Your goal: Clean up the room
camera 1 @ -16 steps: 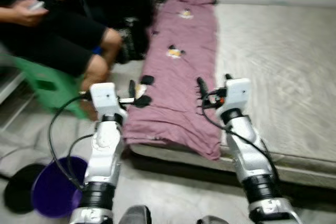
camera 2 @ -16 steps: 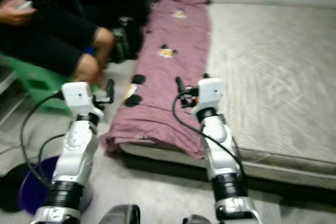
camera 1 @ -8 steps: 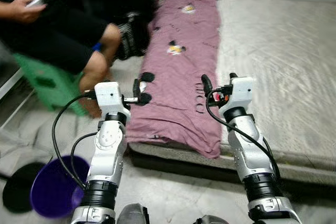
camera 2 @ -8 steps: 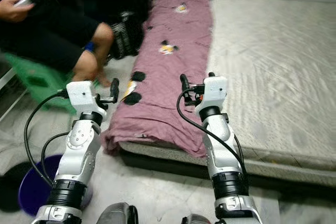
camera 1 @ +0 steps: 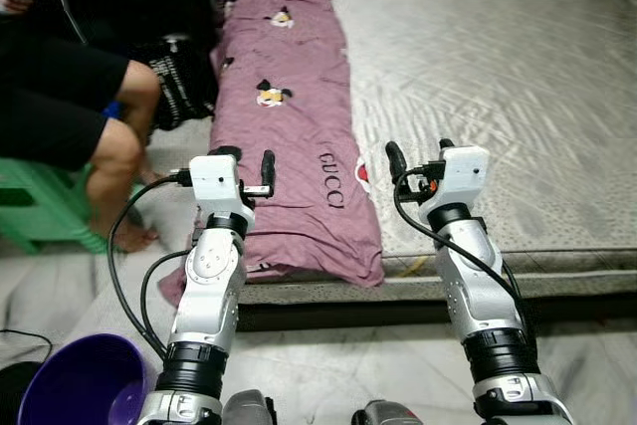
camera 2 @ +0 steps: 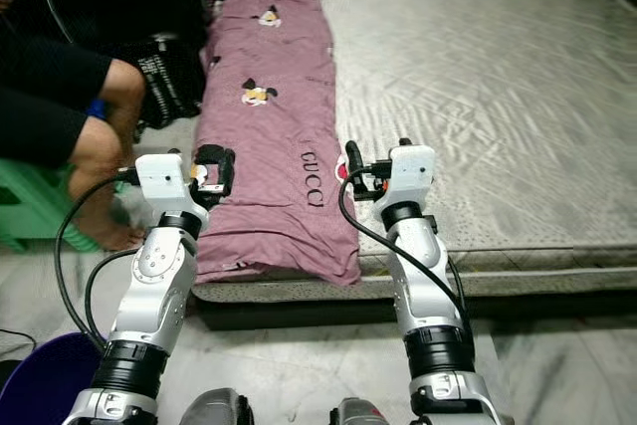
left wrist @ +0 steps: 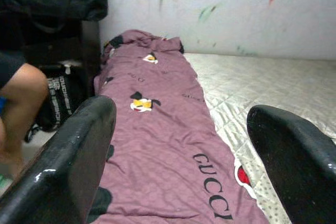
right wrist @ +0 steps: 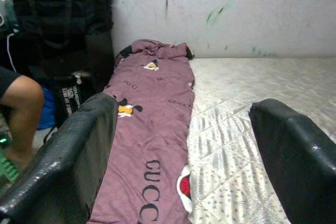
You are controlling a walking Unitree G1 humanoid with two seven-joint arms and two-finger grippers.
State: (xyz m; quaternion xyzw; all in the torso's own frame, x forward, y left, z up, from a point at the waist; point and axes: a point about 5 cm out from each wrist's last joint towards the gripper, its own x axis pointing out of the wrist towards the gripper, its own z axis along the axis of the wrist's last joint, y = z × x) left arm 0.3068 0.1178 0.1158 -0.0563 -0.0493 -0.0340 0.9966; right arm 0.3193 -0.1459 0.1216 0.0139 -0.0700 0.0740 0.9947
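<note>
A mauve blanket [camera 1: 289, 126] with cartoon prints and black lettering lies lengthwise along the left edge of a grey quilted mattress [camera 1: 498, 77]; its near end hangs over the mattress's front edge. My left gripper [camera 1: 249, 166] is open and held just above the blanket's near left part. Over the mattress beside the blanket's near right edge, my right gripper [camera 1: 418, 156] is open too. In the left wrist view the blanket [left wrist: 157, 129] stretches away between the open fingers [left wrist: 73, 166]. The right wrist view has the blanket [right wrist: 152, 124] and mattress [right wrist: 247, 103] ahead.
A person's leg [camera 1: 109, 136] and a green stool [camera 1: 40, 211] are at the left, close to the blanket. A black bag [camera 1: 184, 82] stands on the floor against the mattress. A purple bucket [camera 1: 70, 385] sits at the lower left. A wall [right wrist: 220, 14] bounds the far side.
The whole picture has shifted, so the camera moved: blanket, person and bucket now sit further left, with more mattress showing. Both arms keep the same raised pose with open fingers.
</note>
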